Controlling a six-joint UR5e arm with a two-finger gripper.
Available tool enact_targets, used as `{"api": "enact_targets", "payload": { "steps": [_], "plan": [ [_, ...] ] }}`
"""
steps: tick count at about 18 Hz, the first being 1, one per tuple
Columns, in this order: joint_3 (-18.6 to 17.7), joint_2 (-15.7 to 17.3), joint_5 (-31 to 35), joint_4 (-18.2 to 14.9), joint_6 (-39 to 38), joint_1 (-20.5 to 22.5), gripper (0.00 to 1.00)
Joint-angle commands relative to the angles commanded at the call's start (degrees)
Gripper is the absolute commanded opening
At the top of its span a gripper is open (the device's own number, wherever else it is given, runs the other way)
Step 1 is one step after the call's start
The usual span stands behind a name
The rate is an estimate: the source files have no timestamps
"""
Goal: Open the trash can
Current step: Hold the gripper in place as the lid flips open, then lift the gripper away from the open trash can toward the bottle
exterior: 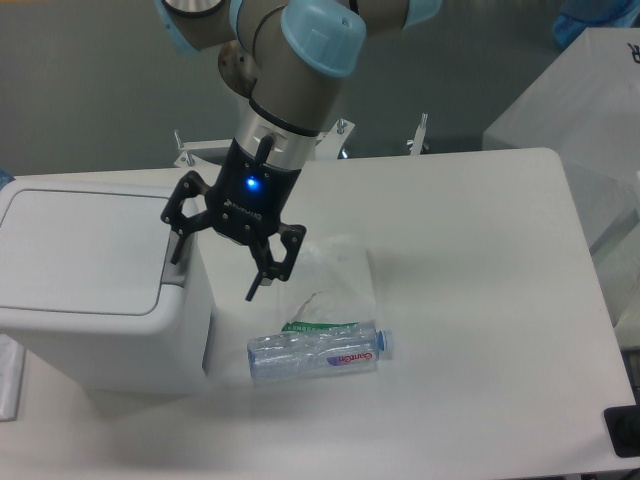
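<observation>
The trash can [100,300] is a large white boxy bin at the left of the table. Its flat lid [85,250] lies closed, with a grey push-button tab [172,268] at its right edge. My gripper [215,272] hangs just right of the lid's right edge, over the bin's side. Its fingers are spread open and hold nothing. The left finger [180,240] sits right above the grey tab; I cannot tell whether it touches it. The right finger [262,280] points down toward the table.
A crushed clear plastic bottle [318,352] with a blue cap lies on the white table [480,300], right of the bin. A clear plastic bag [335,275] lies behind it. Metal fixtures [420,135] stand at the table's far edge.
</observation>
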Motion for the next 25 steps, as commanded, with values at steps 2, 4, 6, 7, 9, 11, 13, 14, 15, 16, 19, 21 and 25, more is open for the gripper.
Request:
{"api": "enact_targets", "payload": {
  "steps": [2,4,6,7,9,11,13,14,15,16,19,21,25],
  "plan": [
    [-0.09,0.0,0.0,0.0,-0.09,0.0,1.0],
    [0.09,-0.09,0.0,0.0,-0.96,-0.09,1.0],
    [0.44,0.0,-0.17,0.17,-2.89,0.0,1.0],
    [0.61,0.09,-0.26,0.18,-3.77,0.0,1.0],
    [0.61,0.09,-0.18,0.18,-4.22,0.0,1.0],
    [0.61,0.0,-0.18,0.18,-4.22,0.0,1.0],
    [0.79,0.09,-0.35,0.18,-4.22,0.0,1.0],
    [1.14,0.09,-0.35,0.18,-4.22,0.0,1.0],
    [1.58,0.09,-0.44,0.18,-4.22,0.0,1.0],
    [2.36,-0.09,-0.53,0.18,-4.22,0.0,1.0],
    [7.09,-2.44,0.08,0.26,-3.78,0.61,1.0],
    [8.87,-5.0,0.52,0.35,-3.69,2.18,1.0],
    [9.22,-9.39,2.8,1.31,-3.17,4.22,1.0]
  ]
}}
